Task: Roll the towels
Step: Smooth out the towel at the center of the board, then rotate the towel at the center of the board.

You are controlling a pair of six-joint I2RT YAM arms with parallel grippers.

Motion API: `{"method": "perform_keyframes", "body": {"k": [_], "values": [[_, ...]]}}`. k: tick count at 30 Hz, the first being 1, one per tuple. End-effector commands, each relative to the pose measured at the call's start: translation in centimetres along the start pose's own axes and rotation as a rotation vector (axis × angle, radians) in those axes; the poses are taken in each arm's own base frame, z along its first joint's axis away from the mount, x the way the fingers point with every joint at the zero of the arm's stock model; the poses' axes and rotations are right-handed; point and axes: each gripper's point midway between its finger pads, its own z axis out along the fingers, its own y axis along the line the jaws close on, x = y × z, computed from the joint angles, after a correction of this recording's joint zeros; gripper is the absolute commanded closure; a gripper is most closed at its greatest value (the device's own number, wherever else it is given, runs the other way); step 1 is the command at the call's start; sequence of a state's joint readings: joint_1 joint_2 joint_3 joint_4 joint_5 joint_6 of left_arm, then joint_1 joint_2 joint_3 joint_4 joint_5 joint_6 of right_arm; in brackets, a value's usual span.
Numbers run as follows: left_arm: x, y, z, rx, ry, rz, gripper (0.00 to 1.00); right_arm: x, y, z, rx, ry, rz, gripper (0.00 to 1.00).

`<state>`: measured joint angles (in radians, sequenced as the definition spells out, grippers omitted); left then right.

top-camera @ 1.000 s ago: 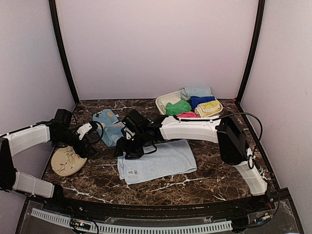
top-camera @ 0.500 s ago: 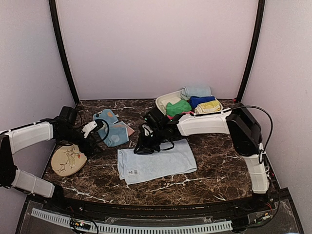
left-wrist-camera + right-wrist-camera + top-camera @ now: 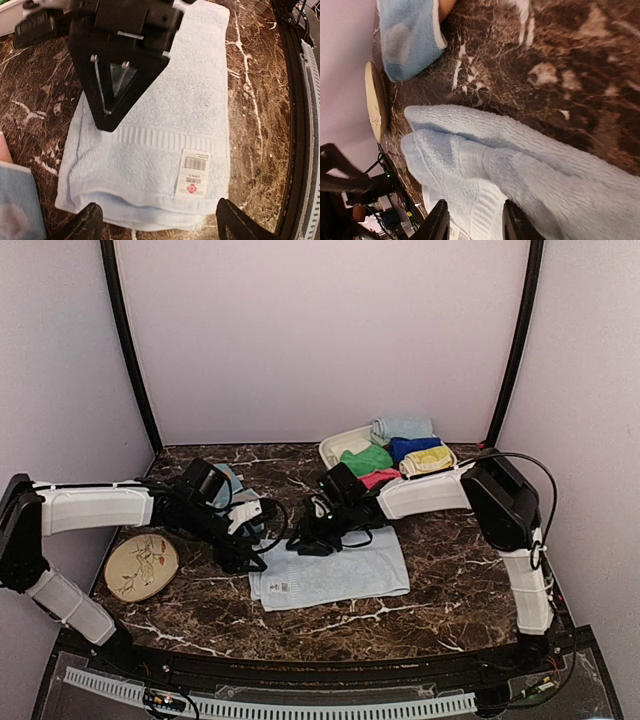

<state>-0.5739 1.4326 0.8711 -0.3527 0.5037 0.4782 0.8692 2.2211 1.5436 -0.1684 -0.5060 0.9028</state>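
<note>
Pale blue towel (image 3: 335,575) is lying folded flat near the middle of the table's (image 3: 450,590) front edge, not yet rolled. Spotted towel (image 3: 412,35) is lying crumpled further back and toward the left edge, also unrolled.

My left gripper (image 3: 161,226) is hanging over the pale towel's left short edge, fingers spread wide, nothing between them. My right gripper (image 3: 472,222) is sitting at the same towel's back edge, fingers partly apart. I cannot tell whether any cloth is being pinched.

Risks I am noting:
- The towel is lying in several loose layers. A bite at the edge may be catching only the top one, which would be opening the fold instead of winding it.
- Both grippers are working close together over one end, so fingers may be knocking each other.
- A pull from one side only would be skewing the roll.
- Plate (image 3: 142,567) is sitting near the front-left corner, near my left arm. A wide swing could be nudging it.
</note>
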Motion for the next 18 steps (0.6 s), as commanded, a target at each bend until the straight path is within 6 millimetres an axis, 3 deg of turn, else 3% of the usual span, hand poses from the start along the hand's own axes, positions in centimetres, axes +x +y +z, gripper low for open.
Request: {"method": "perform_keyframes", "body": {"k": [1, 4, 8, 13, 18], "values": [[-2.0, 2.9, 2.0, -0.064, 0.002, 0.0, 0.2, -2.5, 1.7, -5.8, -0.107, -0.092, -0.012, 0.6], [-2.6, 4.1, 2.9, -0.092, -0.012, 0.02, 0.2, -2.2, -0.9, -8.3, -0.068, -0.11, 0.001, 0.6], [-1.5, 6.1, 4.6, -0.136, 0.071, 0.0, 0.23, -1.2, -6.3, -10.7, 0.07, -0.118, -0.008, 0.71], [1.3, 8.5, 5.6, -0.255, 0.157, 0.027, 0.25, 1.2, -14.3, -11.8, 0.37, -0.106, -0.042, 0.81], [1.9, 10.9, 5.7, -0.372, 0.194, 0.075, 0.26, 4.3, -18.7, -12.9, 0.519, -0.094, -0.039, 0.94]]}}
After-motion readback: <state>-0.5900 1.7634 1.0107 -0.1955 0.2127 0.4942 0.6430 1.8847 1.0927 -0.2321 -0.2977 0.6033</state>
